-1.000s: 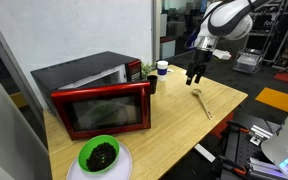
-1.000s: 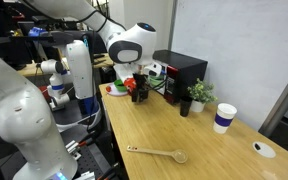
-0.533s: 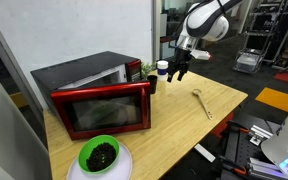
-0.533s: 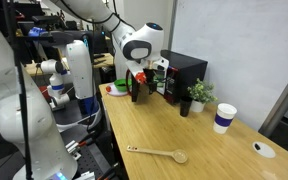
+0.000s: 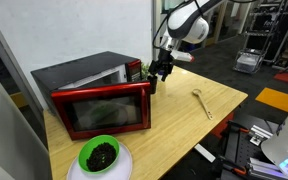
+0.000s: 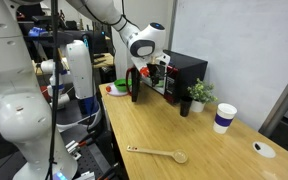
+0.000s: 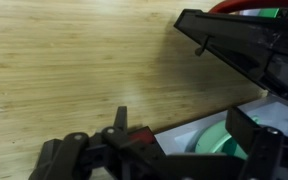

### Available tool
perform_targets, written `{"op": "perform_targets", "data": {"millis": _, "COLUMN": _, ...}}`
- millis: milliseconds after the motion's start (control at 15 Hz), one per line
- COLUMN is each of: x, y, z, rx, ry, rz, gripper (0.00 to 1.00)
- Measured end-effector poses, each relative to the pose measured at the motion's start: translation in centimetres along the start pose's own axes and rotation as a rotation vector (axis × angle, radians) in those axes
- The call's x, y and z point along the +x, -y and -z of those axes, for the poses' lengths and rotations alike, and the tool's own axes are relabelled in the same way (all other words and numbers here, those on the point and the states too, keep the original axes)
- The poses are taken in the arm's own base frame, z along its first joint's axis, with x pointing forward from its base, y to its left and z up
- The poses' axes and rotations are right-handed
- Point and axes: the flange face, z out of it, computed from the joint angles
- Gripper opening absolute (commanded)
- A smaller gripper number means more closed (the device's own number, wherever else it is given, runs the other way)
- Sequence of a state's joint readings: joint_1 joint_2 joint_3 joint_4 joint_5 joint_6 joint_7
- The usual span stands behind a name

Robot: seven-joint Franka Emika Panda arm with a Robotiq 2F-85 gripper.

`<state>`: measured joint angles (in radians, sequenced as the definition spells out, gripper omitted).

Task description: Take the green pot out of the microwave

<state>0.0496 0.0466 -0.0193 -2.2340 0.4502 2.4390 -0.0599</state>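
Observation:
The red and black microwave [image 5: 99, 100] stands at one end of the wooden table, and its red door is open. It also shows in an exterior view [image 6: 184, 70] and in the wrist view [image 7: 244, 45]. Something greenish shows dimly behind the door window; I cannot tell whether it is the pot. A green bowl with dark contents [image 5: 99, 154] sits on a white plate in front of the microwave. My gripper [image 5: 161, 70] [image 6: 147, 77] [image 7: 184, 140] is open and empty, hanging beside the microwave's corner.
A small plant in a white pot [image 5: 149, 73] [image 6: 196, 96] stands next to the microwave. A wooden spoon [image 5: 200, 101] [image 6: 159, 154] lies on the table. A white and blue cup [image 6: 224, 118] stands further along. Other robot gear stands beyond the table edge.
The arm has moved a short way sideways to the microwave's corner by the plant. The gripper has stayed open.

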Motion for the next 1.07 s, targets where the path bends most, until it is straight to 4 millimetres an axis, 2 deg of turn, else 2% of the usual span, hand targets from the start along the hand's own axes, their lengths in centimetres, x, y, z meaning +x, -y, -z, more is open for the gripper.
{"op": "perform_targets", "data": {"millis": 267, "x": 1.5, "y": 1.7, "z": -1.6, "rx": 0.012, "ry": 0.006, "rz": -0.013, "gripper": 1.0}}
{"op": "perform_targets", "data": {"millis": 1067, "x": 2.0, "y": 1.8, "z": -2.0, "rx": 0.011, "ry": 0.009, "rz": -0.014, "gripper": 1.0}}
